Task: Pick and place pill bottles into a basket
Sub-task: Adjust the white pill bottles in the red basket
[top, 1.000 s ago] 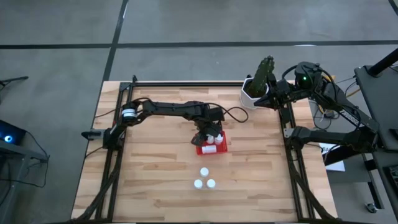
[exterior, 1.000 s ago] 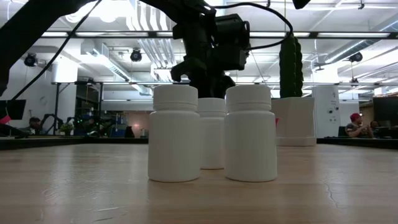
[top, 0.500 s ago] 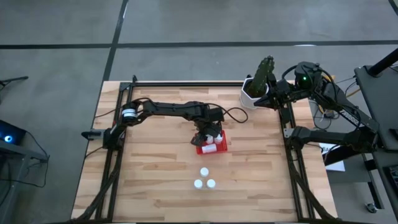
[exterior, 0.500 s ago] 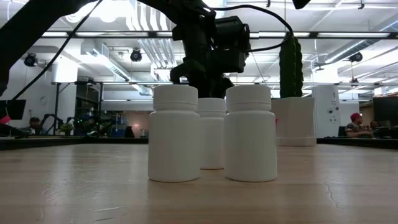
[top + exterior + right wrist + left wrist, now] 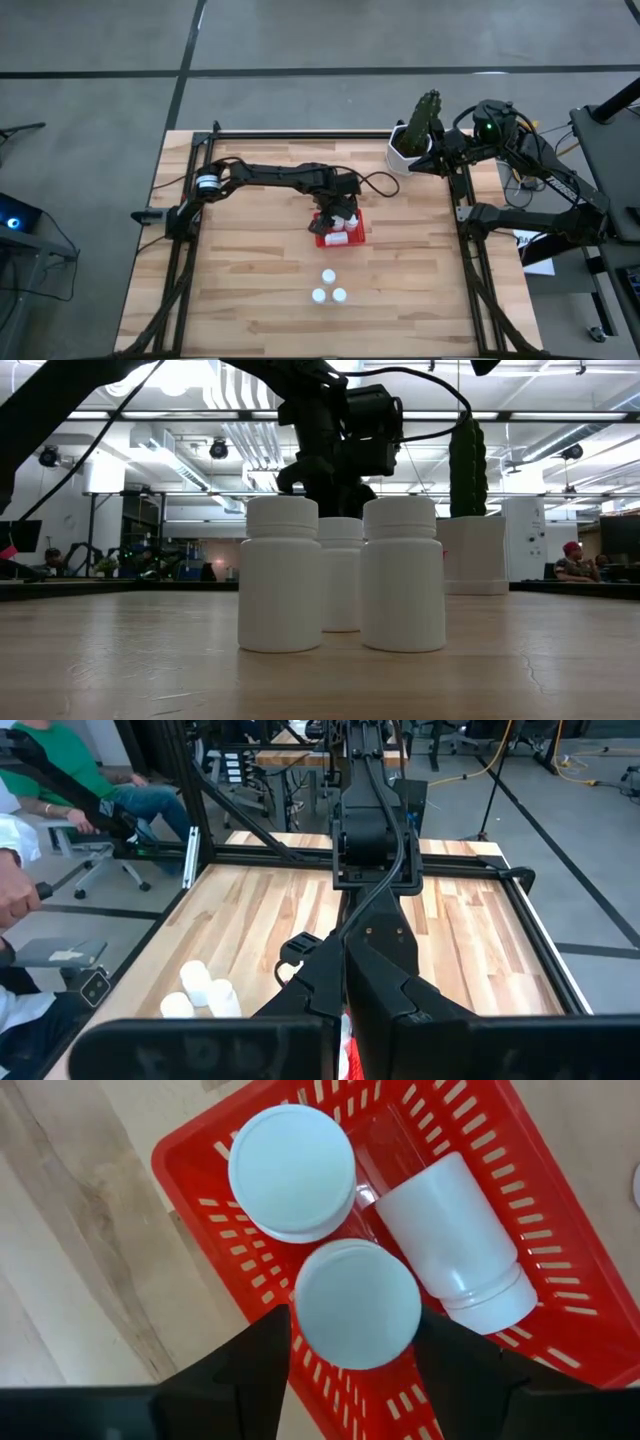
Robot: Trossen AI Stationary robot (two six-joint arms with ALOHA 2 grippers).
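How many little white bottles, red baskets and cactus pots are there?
Pill bottles in the basket: 3
Pill bottles on the table: 3
Basket: 1
Cactus pot: 1
Total: 8

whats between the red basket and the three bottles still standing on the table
Nothing: in the high view, bare wood separates the basket from the three bottles.

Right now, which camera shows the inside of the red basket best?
The left wrist view: it looks straight down into the basket, showing two upright bottles and one lying on its side. The high view shows the basket small, partly under the left gripper. The low view's bottles block it; the right wrist view barely shows it.
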